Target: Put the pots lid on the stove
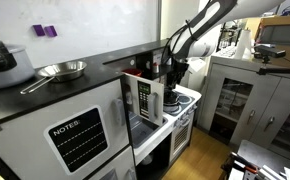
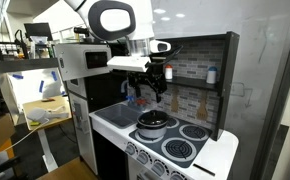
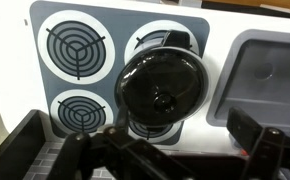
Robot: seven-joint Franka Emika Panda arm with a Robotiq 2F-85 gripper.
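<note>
DESK: Where is the lid?

PHOTO: The lid (image 3: 163,88), dark with a centre knob, sits shut on the pot (image 2: 151,127). The pot stands on a front burner of the stove (image 3: 113,18). The claw (image 2: 151,86) hangs just above it, jaws spread wide, gripping nothing.

DESK: What could go wrong from here?

PHOTO: The knob looks like the only handhold, and it is small. A descent slightly off centre would likely close the jaws on air or skid them off the domed top. A snug lid might carry the light pot up with it, then drop or tip it. The hutch (image 2: 213,70) walls in the stove at the back and one side, so a wide swing risks a knock. A lid set down only half on a free burner (image 3: 75,45) could slide off the stove's edge.

DESK: And the containers?

PHOTO: The pot is covered, its contents hidden. The sink (image 3: 265,80), just beside the pot in the wrist view, shows nothing in the part that is in frame. A steel pan (image 1: 63,69) rests on the black worktop (image 1: 97,82), well apart from the stove. It looks empty.
</note>
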